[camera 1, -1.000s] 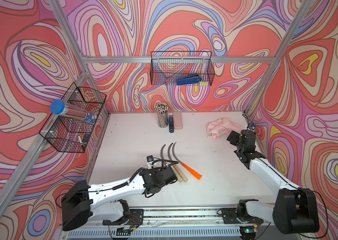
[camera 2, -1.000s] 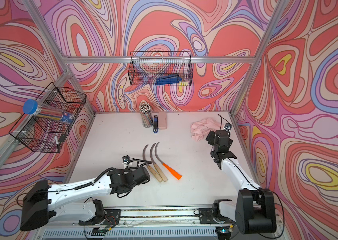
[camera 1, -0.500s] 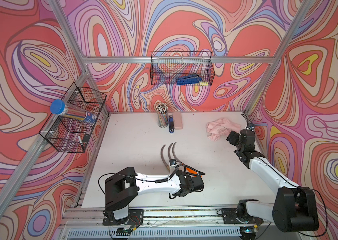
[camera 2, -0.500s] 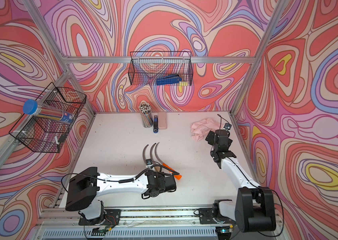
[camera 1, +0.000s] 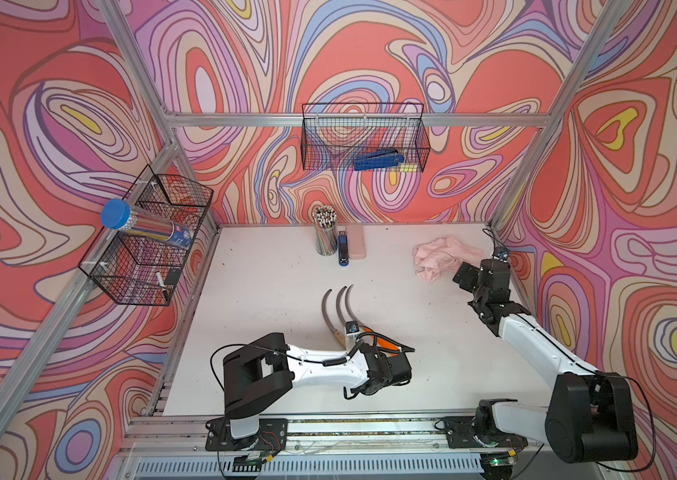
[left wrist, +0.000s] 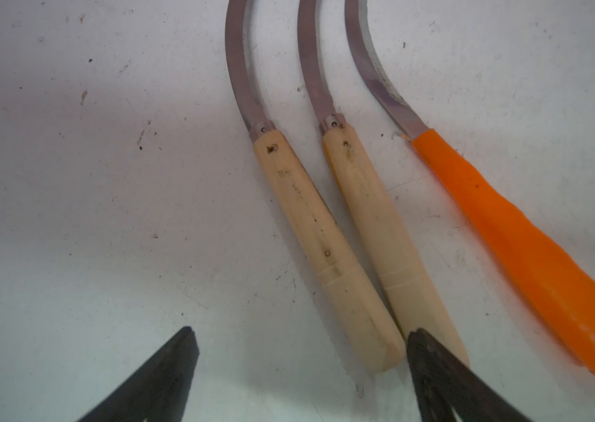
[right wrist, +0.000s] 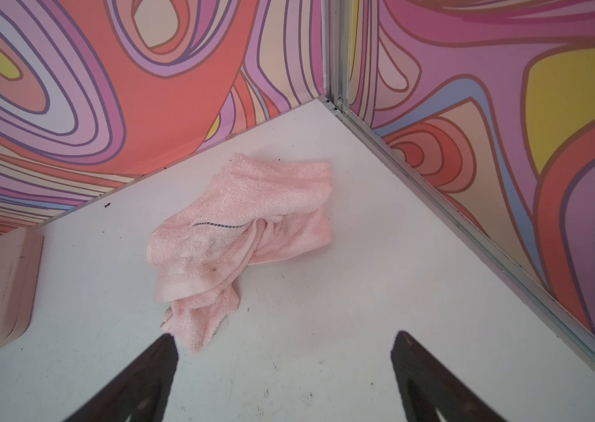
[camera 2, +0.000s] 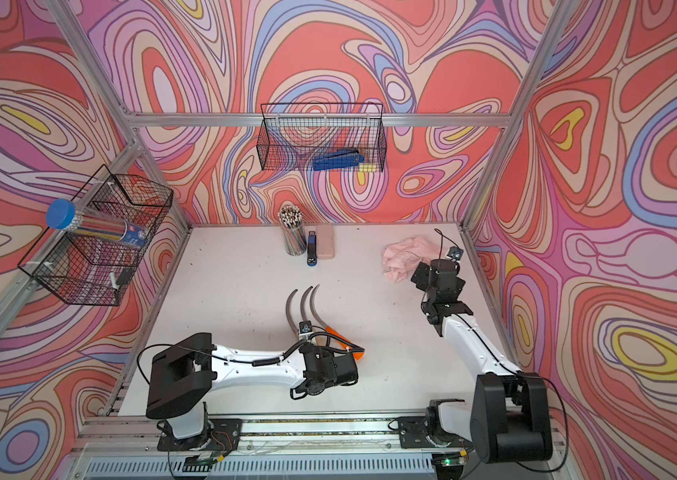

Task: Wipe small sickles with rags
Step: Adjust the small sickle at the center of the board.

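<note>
Left wrist view: your left gripper (left wrist: 300, 332) now faces three small sickles with curved dark-grey blades: the first wooden-handled sickle (left wrist: 310, 226), the second wooden-handled sickle (left wrist: 380, 226) and the orange-handled sickle (left wrist: 530, 237). Within the last second the left arm has swung from left of the handles to their near ends. Its jaws stand apart and grasp nothing. One fingertip (left wrist: 431, 365) overlaps the butt of the second wooden handle, and the other is over the bare white table (left wrist: 87, 219), so the first handle's butt lies between them. Read this as an approach for a pick-up: no sickle is lifted yet and no wiping has begun.

Right wrist view: your right gripper (right wrist: 285, 335) has not moved. Its jaws are released, and it is aimed at the crumpled pale-pink fuzzy rag (right wrist: 241, 226) in the far right corner of the table.

Containers, in both top views: the black wire basket on the far wall (camera 1: 320, 137) holds a blue stapler-like tool (camera 1: 378, 160). The black wire basket on the left wall (camera 1: 141, 274) holds a clear blue-capped tube (camera 1: 141, 224), lying tilted. The cylindrical cup (camera 1: 325, 241) at the far edge is packed with coloured pencils. Near the cup, the smooth pink case (camera 1: 356, 247) is shut.
</note>
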Controlling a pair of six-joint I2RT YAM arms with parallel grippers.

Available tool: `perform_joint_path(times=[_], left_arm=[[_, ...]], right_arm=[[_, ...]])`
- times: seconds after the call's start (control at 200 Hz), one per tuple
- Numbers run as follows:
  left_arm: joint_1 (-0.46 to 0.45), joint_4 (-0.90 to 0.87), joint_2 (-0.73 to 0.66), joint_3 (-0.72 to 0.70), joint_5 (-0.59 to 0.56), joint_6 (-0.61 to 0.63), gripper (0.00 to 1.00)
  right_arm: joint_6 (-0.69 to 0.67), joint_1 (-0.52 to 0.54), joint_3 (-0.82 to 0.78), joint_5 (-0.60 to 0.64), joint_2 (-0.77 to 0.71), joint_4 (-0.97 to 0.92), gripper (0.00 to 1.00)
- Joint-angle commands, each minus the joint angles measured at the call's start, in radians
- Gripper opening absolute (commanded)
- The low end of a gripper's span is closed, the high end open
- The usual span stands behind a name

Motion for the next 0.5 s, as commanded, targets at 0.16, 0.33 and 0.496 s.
perform_joint_path(times=[0.16, 0.33, 0.496], left_arm=[[0.014, 0.04, 0.032, -0.035, 0.007, 0.01, 0.89], [0.021, 0.102, 0.02, -0.096, 0.02, 0.016, 0.87], [0.026, 0.118, -0.004, -0.145, 0.025, 0.013, 0.86]], right_arm=[[0.002, 0.003, 0.027, -0.005, 0.011, -0.002, 0.93], [0.003, 0.003, 0.027, -0.008, 0.008, -0.005, 0.93], [0.003, 0.002, 0.027, -0.007, 0.006, -0.004, 0.93]])
